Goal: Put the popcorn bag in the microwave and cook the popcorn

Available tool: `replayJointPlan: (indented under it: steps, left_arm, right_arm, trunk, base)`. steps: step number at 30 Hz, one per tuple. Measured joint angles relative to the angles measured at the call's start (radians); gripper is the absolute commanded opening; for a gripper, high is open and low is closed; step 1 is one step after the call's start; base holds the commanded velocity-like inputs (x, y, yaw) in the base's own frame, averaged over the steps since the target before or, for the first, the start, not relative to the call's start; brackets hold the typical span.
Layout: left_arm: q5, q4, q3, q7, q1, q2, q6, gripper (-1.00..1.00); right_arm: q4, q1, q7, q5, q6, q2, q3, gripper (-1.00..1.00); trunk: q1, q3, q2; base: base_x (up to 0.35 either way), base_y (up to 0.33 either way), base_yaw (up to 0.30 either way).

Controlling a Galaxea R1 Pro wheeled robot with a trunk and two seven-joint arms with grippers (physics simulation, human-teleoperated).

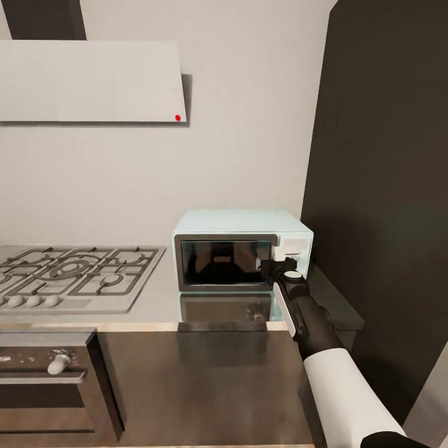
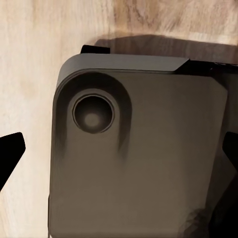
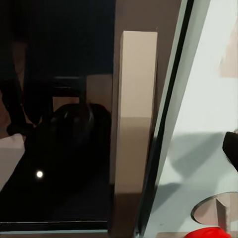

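The pale mint-blue microwave [image 1: 236, 225] stands on the grey steel countertop [image 1: 158, 298] against the white wall, with its dark glass door [image 1: 224, 262] shut. My right gripper [image 1: 284, 266] is up against the front, where the door's right edge meets the white knob panel [image 1: 294, 250]. Close up, the right wrist view has the dark glass [image 3: 59, 148], the grey door frame [image 3: 134, 124], the mint panel [image 3: 203, 124] and one dark fingertip [image 3: 231, 150] far out at the side, so the right gripper [image 3: 119, 153] looks open. My left gripper [image 2: 119, 158] hangs open over my own grey base [image 2: 139, 158]. The popcorn bag is out of view.
A grey gas hob [image 1: 74, 274] with grey grates lies left of the microwave, under a white hood [image 1: 93, 81]. A dark oven [image 1: 43, 379] sits below at the left. A tall dark cabinet [image 1: 386, 186] rises right beside the microwave. Pale wood floor [image 2: 25, 74] lies under the base.
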State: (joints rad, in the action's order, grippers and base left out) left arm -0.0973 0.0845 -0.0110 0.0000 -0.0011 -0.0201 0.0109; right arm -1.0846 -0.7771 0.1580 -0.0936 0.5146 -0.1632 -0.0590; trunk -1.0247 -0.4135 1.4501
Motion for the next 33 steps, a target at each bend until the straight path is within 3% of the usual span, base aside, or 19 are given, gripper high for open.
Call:
replayJointPlan:
  steps: [11, 16, 30, 32, 33]
  left_arm:
    - [0.0, 0.0, 0.0, 0.0, 0.0, 0.0, 0.0, 1.0]
    - [-0.003, 0.003, -0.003, 0.0, 0.0, 0.003, 0.001, 1.0]
    - [-0.003, 0.003, -0.002, 0.0, 0.0, 0.003, 0.003, 1.0]
    - [-0.003, 0.003, -0.002, 0.0, 0.0, 0.003, 0.003, 1.0]
    - [-0.003, 0.003, -0.002, 0.0, 0.0, 0.003, 0.003, 1.0]
  right_arm:
    - [-0.052, 0.035, -0.002, 0.008, 0.003, 0.0, -0.001, 1.0]
    - [-0.053, 0.033, 0.002, -0.001, 0.01, -0.002, -0.005, 1.0]
    - [-0.054, 0.033, -0.004, 0.022, 0.011, 0.007, -0.007, 1.0]
    - [-0.054, 0.033, -0.006, 0.02, 0.012, 0.007, -0.006, 1.0]
    - [-0.053, 0.033, -0.008, 0.0, 0.008, 0.007, -0.011, 1.0]
  trunk:
    - [0.0, 0.0, 0.0]
    - [0.0, 0.0, -0.001]
    - [0.0, 0.0, -0.001]
    - [0.0, 0.0, -0.001]
    - [0.0, 0.0, -0.001]
  base:
    - [0.039, 0.0, 0.0]
    - [0.0, 0.0, 0.0]
    - [0.0, 0.0, 0.0]
    - [0.0, 0.0, 0.0]
    - [0.0, 0.0, 0.0]
